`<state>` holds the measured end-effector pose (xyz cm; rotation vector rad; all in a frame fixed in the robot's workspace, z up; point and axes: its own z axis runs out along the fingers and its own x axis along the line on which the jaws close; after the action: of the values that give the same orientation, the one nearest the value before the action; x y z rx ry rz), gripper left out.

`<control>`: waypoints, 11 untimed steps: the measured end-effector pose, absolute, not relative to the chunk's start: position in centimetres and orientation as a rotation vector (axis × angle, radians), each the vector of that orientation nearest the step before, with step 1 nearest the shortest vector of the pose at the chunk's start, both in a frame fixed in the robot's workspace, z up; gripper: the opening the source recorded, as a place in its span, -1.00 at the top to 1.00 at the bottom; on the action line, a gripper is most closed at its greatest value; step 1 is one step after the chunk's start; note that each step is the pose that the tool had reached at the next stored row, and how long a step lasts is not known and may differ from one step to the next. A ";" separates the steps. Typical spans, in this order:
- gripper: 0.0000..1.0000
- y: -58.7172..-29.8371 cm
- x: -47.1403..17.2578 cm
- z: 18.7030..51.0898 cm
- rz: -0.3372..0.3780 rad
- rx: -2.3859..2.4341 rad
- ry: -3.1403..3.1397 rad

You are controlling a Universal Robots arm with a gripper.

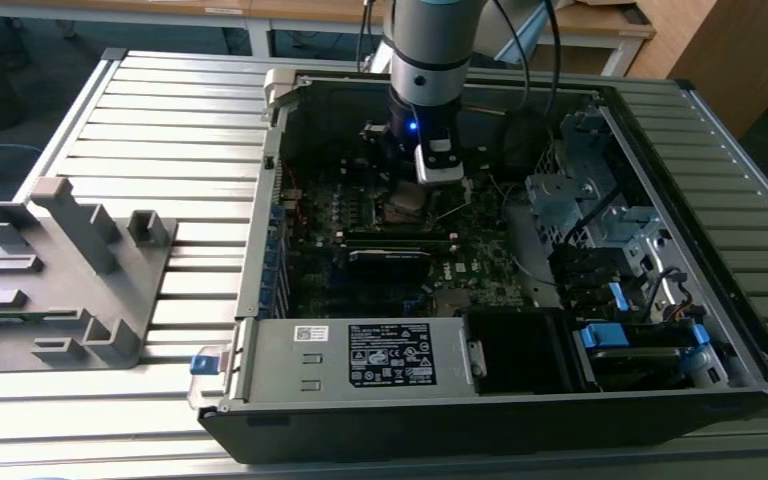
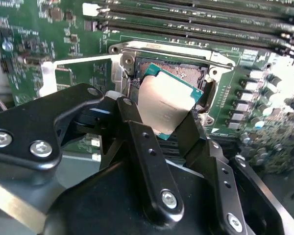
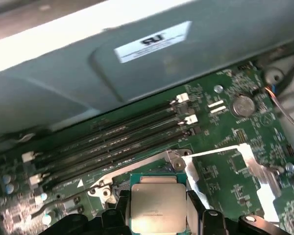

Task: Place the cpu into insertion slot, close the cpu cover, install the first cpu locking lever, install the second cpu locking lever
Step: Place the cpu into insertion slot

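Observation:
My gripper [image 2: 161,117] is shut on the cpu [image 2: 167,102], a pale silver square chip with a green edge, clamped between two black fingers [image 2: 137,132]. The chip hangs tilted just over the insertion slot [image 2: 181,71], a dark socket with a silver rim on the green motherboard; whether it touches the socket I cannot tell. In the first wrist view the cpu [image 3: 158,204] sits between the fingers [image 3: 118,208] at the socket's edge. The cpu cover [image 3: 250,169], a bright square frame, lies swung open beside the socket. In the exterior view the gripper [image 1: 419,190] stands inside the open computer case.
Long black memory slots [image 3: 112,142] run alongside the socket. A labelled metal power supply box [image 1: 357,355] fills the case's near end, and a drive cage [image 1: 598,200] stands at the exterior view's right. A grey fixture [image 1: 64,270] rests on the slatted table.

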<state>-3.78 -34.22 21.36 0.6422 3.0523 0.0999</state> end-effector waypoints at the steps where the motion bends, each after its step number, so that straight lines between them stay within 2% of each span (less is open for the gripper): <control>1: -0.08 -34.2 -3.8 21.4 0.099 0.669 3.046; 11: -0.08 -34.2 -3.8 21.3 0.096 0.943 2.967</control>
<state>-3.78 -34.21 21.32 0.9427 2.9668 0.0959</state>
